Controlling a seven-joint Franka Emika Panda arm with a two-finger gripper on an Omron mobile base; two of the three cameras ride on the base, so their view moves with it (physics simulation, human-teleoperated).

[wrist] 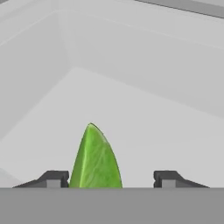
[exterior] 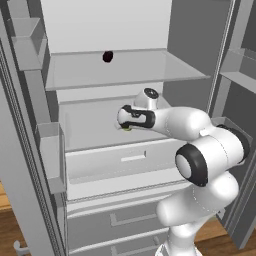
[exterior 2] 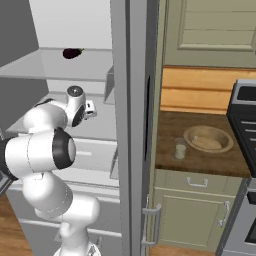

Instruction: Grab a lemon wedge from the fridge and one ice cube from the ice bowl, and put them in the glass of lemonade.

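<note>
Standing between the parted claw (wrist: 104, 179) fingertips, the lemon wedge (wrist: 95, 157) is cut off below, grip unclear.

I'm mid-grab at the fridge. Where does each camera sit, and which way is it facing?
Left base view: behind the arm's left, facing the open fridge; arm lower right, lemon wedge under the hand.
Right base view: behind its right; fridge door edge, glass of lemonade, ice bowl; arm lower left.
Hand view: along the open gripper at the wedge.
Base views share the dark round item.

A white fridge shelf (wrist: 144, 118) carries a bright green lemon wedge (wrist: 95, 159). A brown wooden worktop (exterior 2: 210, 162) carries a tan bowl (exterior 2: 207, 138) and a small clear glass (exterior 2: 180, 149).
</note>
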